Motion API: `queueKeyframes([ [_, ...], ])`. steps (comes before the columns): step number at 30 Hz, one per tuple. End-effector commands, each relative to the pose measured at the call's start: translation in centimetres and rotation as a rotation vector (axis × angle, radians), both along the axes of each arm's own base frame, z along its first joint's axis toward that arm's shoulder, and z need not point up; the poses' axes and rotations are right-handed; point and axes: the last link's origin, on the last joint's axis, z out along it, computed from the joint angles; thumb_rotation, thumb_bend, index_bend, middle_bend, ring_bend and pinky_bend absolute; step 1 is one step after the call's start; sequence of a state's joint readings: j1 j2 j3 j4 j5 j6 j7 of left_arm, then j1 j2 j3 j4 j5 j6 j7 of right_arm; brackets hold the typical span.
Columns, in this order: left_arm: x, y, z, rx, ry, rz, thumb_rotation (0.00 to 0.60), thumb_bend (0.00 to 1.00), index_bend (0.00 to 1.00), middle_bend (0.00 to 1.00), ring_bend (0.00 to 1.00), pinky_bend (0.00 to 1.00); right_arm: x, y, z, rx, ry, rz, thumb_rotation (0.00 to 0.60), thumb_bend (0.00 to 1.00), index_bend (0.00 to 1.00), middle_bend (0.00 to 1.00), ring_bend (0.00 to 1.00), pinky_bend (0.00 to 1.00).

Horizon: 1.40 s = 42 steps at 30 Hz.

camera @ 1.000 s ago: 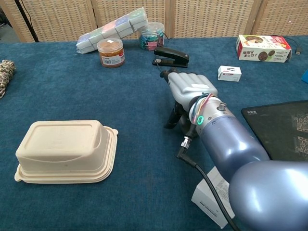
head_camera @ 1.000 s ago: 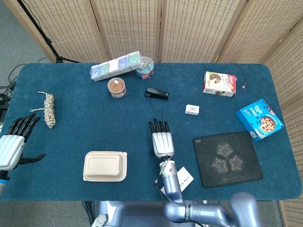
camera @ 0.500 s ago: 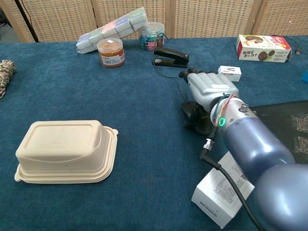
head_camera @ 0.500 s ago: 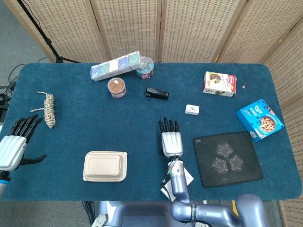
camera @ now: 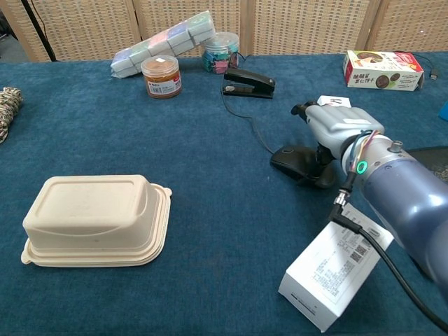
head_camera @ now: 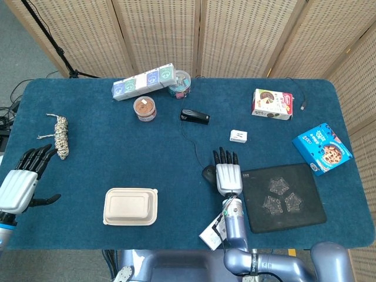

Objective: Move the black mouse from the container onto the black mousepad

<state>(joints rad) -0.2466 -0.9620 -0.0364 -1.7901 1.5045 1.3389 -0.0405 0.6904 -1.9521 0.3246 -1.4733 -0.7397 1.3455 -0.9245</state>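
Right hand [camera: 336, 129] gripping the black mouse [camera: 297, 163] on the blue table [head_camera: 106, 126] just left of the black mousepad [head_camera: 282, 197], mid-carry, needing only a short rightward shift and release.

The black mouse [camera: 297, 160] is partly covered by the right hand [camera: 334, 126]; only its 9 o'clock end shows in the head view, and contact between the fingers and the mouse cannot be confirmed. The black mousepad [camera: 428, 155] is cut off at the 3 o'clock edge of the chest view and largely hidden behind the right forearm. The left hand [head_camera: 22, 181] appears only in the head view, its wrist cropped at the 9 o'clock edge.
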Motion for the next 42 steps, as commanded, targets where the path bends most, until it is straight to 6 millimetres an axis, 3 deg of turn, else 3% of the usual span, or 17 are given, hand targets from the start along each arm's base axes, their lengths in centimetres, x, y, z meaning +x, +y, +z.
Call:
queueKeyframes([
  [1,0.0,0.0,0.0,0.000,0.002,0.002,0.600,0.03,0.00,0.00,0.00,0.00,-0.2,-0.2,0.0,0.007,0.001,-0.010,0.600,0.00,0.05,0.10,0.06,0.22],
  [5,-0.1,0.1,0.0,0.002,0.002,0.005,0.600,0.03,0.00,0.00,0.00,0.00,-0.5,-0.4,0.0,0.012,-0.038,-0.018,0.600,0.00,0.19,0.25,0.19,0.33],
  [11,0.0,0.1,0.0,0.001,0.002,0.004,0.600,0.03,0.00,0.00,0.00,0.00,-0.6,-0.6,-0.2,0.014,-0.071,-0.015,0.600,0.00,0.34,0.40,0.33,0.39],
  [19,0.0,0.1,0.0,0.000,0.002,0.003,0.600,0.03,0.00,0.00,0.00,0.00,-0.6,-0.7,-0.4,-0.009,-0.096,0.001,0.600,0.00,0.47,0.52,0.46,0.46],
  [27,-0.1,0.1,-0.1,-0.006,0.007,0.005,0.600,0.03,0.00,0.00,0.00,0.00,-0.2,-0.7,-0.2,-0.053,-0.138,0.021,0.600,0.03,0.49,0.54,0.47,0.46],
  [35,0.0,0.3,-0.3,-0.017,0.014,0.010,0.600,0.03,0.00,0.00,0.00,0.00,-0.1,-1.2,2.9,-0.129,-0.137,0.023,0.600,0.07,0.49,0.54,0.47,0.46],
  [42,0.0,0.2,-0.6,-0.027,0.022,0.011,0.600,0.03,0.00,0.00,0.00,0.00,-2.9,-1.4,7.7,-0.217,-0.086,-0.045,0.600,0.08,0.49,0.54,0.47,0.46],
])
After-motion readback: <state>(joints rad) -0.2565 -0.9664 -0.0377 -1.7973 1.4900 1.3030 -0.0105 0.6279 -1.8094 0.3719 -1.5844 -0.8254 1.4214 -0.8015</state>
